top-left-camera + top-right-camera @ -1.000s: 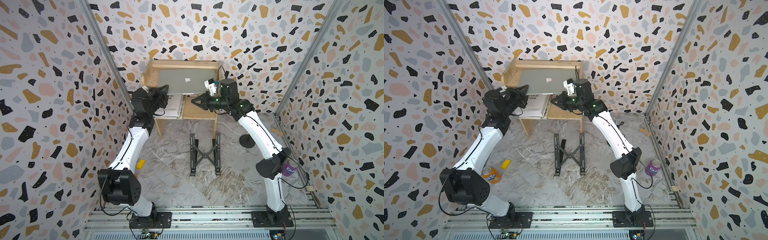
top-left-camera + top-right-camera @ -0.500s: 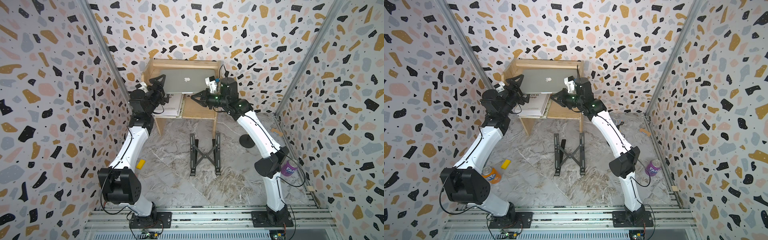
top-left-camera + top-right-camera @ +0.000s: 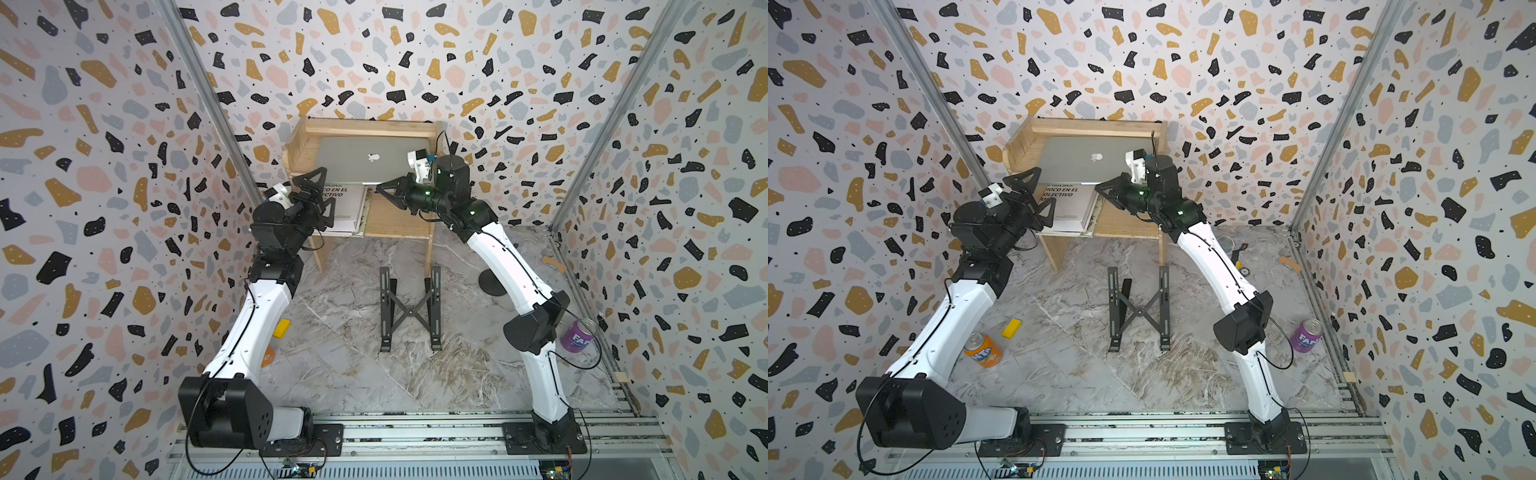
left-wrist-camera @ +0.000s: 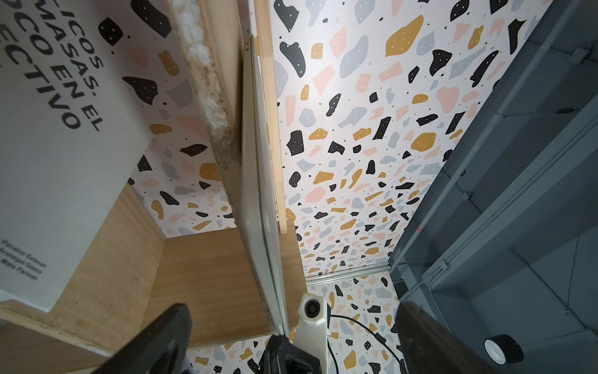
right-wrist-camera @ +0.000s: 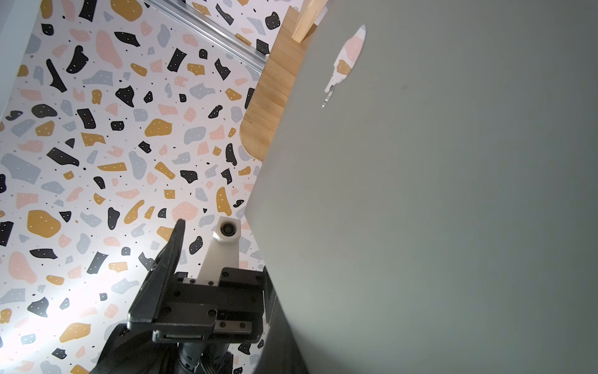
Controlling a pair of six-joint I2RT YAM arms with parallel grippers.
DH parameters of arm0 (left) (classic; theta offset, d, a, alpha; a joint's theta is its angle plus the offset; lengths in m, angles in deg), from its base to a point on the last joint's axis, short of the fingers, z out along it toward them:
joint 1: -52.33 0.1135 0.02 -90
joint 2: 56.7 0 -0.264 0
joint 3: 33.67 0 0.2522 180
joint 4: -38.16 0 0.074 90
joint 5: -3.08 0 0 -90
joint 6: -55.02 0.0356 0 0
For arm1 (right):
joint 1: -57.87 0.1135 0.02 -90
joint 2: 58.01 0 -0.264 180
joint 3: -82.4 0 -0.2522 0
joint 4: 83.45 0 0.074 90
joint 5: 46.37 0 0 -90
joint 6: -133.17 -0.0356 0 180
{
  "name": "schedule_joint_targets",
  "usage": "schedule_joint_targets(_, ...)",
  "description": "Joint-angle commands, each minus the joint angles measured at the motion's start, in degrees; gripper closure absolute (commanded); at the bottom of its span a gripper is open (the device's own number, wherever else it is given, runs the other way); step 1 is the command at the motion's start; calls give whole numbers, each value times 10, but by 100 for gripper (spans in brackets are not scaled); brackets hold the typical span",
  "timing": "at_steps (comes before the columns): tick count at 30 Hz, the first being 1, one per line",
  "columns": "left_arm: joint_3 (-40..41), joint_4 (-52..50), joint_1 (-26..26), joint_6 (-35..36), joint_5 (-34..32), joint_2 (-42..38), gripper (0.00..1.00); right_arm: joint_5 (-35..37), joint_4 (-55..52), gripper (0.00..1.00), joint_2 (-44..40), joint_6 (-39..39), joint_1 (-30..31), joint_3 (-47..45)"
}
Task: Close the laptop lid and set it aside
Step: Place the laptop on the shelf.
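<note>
The silver laptop [image 3: 365, 164] lies on top of the wooden shelf [image 3: 299, 145] at the back, with its lid [image 3: 1088, 162] down and the apple logo facing up. My left gripper [image 3: 322, 193] is open in front of the laptop's left front corner, clear of it and above the white book. In the left wrist view the laptop's thin edge [image 4: 259, 181] runs ahead between the open fingers [image 4: 161, 340]. My right gripper [image 3: 384, 190] is shut, with its tip just under the laptop's overhanging front edge. The lid [image 5: 437, 210] partly hides its fingers in the right wrist view.
A white book [image 3: 347, 203] with black lettering lies on the lower shelf. A black X-shaped stand [image 3: 409, 307] sits on the marble floor. An orange can [image 3: 982, 351], a yellow block [image 3: 1011, 328] and a purple can [image 3: 1306, 334] lie near the arms.
My left gripper was shut at the laptop's left front corner. It has since opened wide and drawn back a little towards its arm. The right arm has hardly moved.
</note>
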Motion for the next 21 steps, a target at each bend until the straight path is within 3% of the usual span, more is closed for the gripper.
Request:
schedule_joint_targets(1,21,21,5,13,-8,-42,0,18,14,100,16,-13,-3,36)
schedule_joint_targets(7,82,0,5,29,-5,-107,0,7,26,100,20,-6,-3,42)
schedule_joint_targets(15,125,-102,4,116,2,-185,0,-44,17,100,-8,53,8,40)
schedule_joint_targets(17,137,-123,4,135,-2,-202,0,-60,32,94,-17,62,11,40)
schedule_joint_targets(21,154,-161,4,171,-2,-230,0,-83,36,70,-39,82,15,39)
